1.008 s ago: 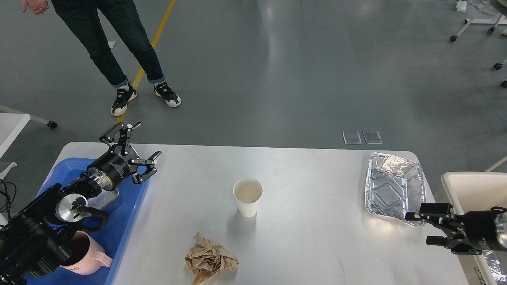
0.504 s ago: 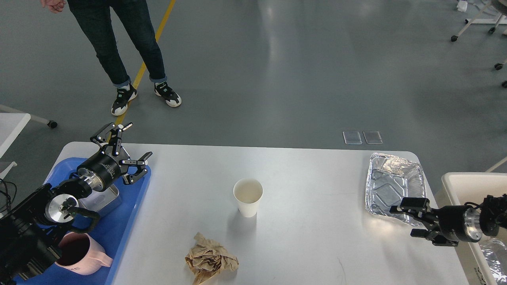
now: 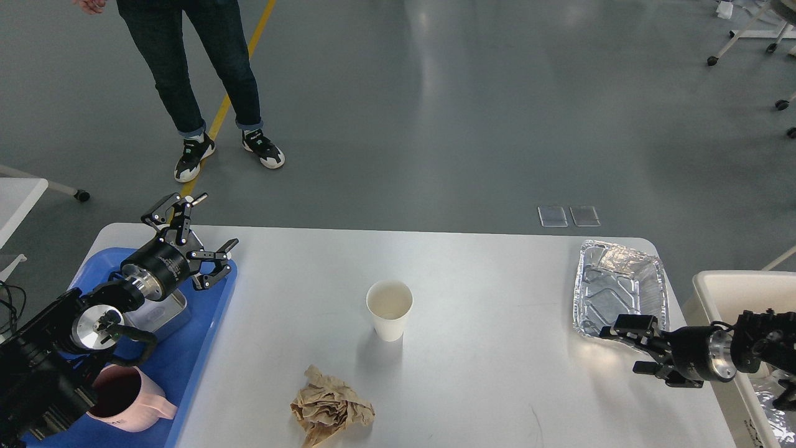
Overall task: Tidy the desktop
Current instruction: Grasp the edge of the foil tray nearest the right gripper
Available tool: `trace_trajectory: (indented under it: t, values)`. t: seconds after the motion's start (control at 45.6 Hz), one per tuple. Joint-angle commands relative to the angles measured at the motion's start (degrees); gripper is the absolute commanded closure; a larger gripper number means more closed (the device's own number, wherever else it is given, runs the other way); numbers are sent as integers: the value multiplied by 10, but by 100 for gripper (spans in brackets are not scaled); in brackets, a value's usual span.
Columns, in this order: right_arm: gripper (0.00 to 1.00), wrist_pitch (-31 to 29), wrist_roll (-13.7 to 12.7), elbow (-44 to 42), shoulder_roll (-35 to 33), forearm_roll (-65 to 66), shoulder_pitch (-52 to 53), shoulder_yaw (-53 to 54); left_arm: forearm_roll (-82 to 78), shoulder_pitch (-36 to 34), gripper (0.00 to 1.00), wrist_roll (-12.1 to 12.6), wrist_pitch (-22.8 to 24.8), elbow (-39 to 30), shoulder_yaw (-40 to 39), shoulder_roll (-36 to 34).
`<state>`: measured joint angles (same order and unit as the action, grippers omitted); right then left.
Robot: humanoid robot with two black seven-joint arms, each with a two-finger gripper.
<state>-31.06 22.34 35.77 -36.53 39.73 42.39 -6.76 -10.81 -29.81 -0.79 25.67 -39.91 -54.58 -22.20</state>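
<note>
The desktop (image 3: pixel 485 292) is a wide white tabletop. On it stand an empty white paper cup (image 3: pixel 389 309) at the middle, a crumpled brown paper (image 3: pixel 329 406) near the front edge, and an empty foil tray (image 3: pixel 620 288) at the right. My left gripper (image 3: pixel 214 222) is open and empty, held above the far corner of the blue tray (image 3: pixel 193 354). My right gripper (image 3: pixel 627 347) is open and empty, just at the foil tray's near edge.
The blue tray holds a metal tin (image 3: pixel 168 311) and a pink mug (image 3: pixel 127 400). A beige bin (image 3: pixel 721 289) with foil inside stands off the right edge. A person (image 3: pixel 205 93) stands beyond the far left corner. A smaller white table (image 3: pixel 18 193) is at left.
My right gripper has moved left from the bin to the foil tray's near edge. My left gripper drew back a little to the left, then held still. The person shifted slightly right.
</note>
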Motion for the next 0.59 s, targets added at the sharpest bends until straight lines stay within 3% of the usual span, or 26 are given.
trace_trajectory:
  t: [0.0,0.57]
  values:
    - [0,-1,-1,-18,19,0,4,1,0,1,2,0,0,0,0,-1]
    - [0,-5,-2,-90,47,6,10,-1,0,5,2,-1,0,1,-1,-2]
